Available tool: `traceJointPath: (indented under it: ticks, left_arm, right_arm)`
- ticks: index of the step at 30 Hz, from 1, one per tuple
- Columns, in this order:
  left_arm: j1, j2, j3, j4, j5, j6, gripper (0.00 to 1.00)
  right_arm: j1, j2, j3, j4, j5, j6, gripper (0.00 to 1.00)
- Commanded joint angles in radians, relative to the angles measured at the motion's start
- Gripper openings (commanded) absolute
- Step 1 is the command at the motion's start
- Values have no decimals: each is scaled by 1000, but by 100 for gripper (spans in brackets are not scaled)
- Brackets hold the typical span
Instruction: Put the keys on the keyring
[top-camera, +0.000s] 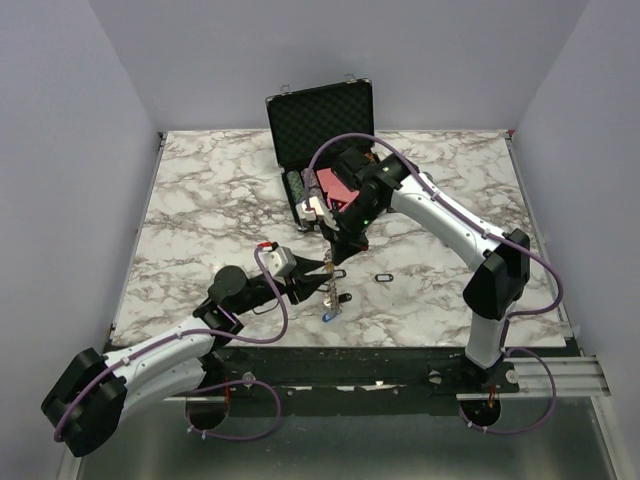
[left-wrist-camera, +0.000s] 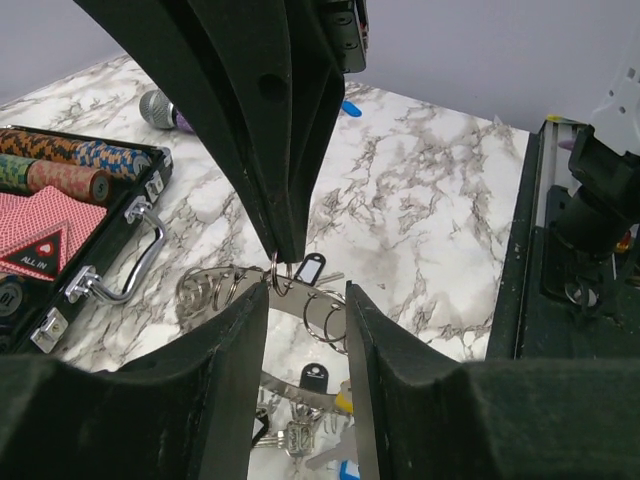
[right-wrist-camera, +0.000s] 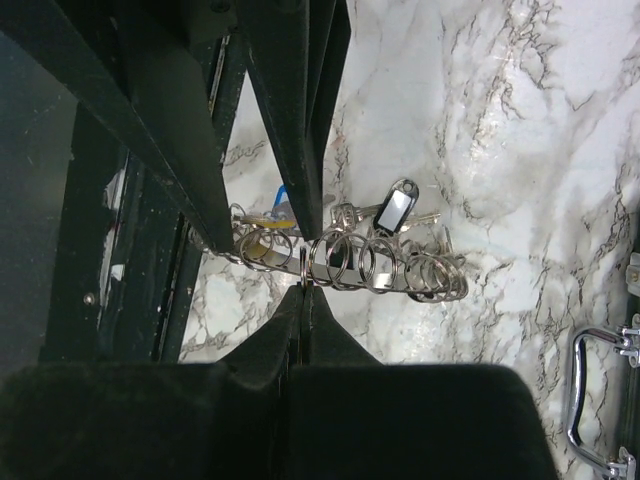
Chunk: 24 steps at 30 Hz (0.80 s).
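- Pinching one small loop of the keyring, my right hand is clenched shut from above. I judge that grip is meant to single out a loop so a key can go on.
- My left hand straddles the keyring's band with fingers half apart. I cannot tell whether they clamp it or only fence it in. Either way, I reckon it is there to stop the keyring twisting.
- The keyring stands on edge between both hands, over the front middle of the desk, well apart from the case.
- Keys with black, blue and yellow heads appear to hang from its loops. A small dark piece lies apart on the desk, a key tag by its look.
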Motion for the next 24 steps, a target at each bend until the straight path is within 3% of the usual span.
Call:
traceJointPath:
  ticks: [1, 11, 19, 21, 24]
  left_arm:
    - [-3, 29, -3, 50, -5, 45, 45]
    - [-3, 17, -12, 26, 1, 62, 47]
    - [-2, -97, -57, -20, -42, 114, 48]
    - [-2, -130, -55, -48, -37, 136, 43]
    - [-2, -152, -42, -86, -20, 150, 27]
  right_arm:
    - [5, -50, -5, 8, -67, -3, 0]
    - [5, -59, -2, 6, -79, -3, 0]
    - [5, -64, -15, -12, -97, -24, 0]
    - [7, -62, -16, -17, -97, -30, 0]
    - [7, -62, -19, -17, -103, -30, 0]
